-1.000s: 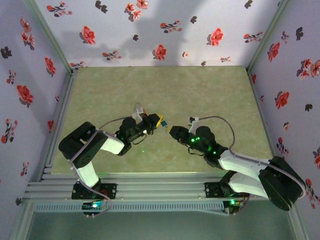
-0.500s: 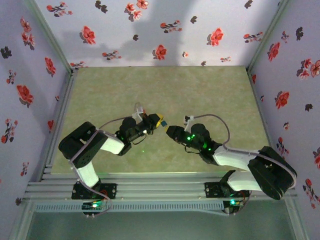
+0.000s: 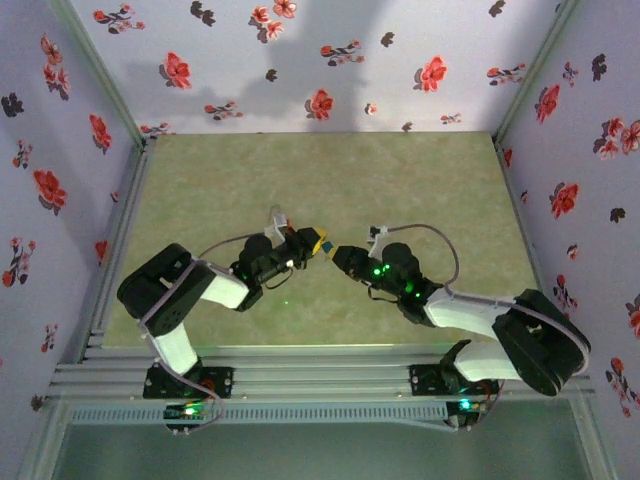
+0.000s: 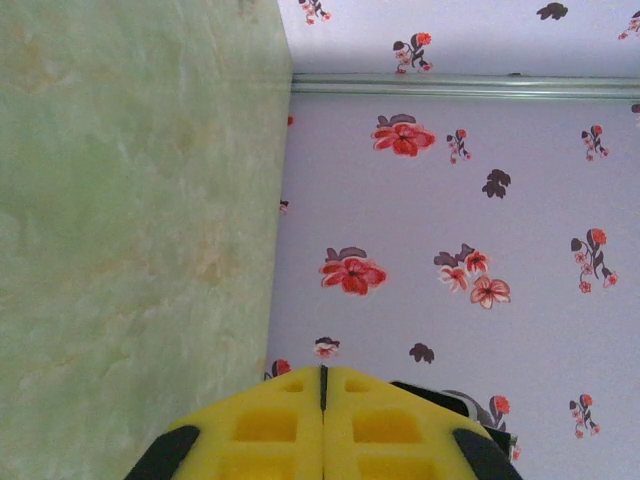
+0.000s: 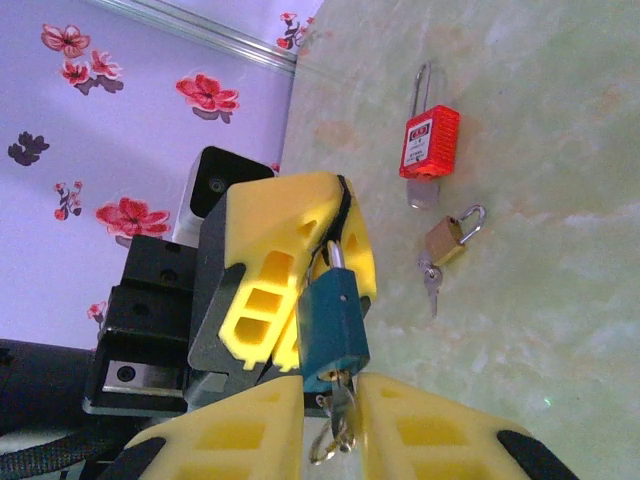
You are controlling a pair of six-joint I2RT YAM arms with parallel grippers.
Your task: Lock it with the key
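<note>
The left hand (image 5: 332, 235), fully closed, pinches the teal padlock (image 5: 335, 330) by its shackle. The right hand (image 5: 331, 396) sits narrowly parted around the key (image 5: 336, 418); I cannot tell whether it grips.

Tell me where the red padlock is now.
In the right wrist view the red padlock lies on the green table, upper right, just above the brass padlock.

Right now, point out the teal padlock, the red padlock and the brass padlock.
teal padlock (image 5: 335, 330), right wrist view, body.
red padlock (image 5: 430, 142), right wrist view, body.
brass padlock (image 5: 444, 244), right wrist view, body.
</note>
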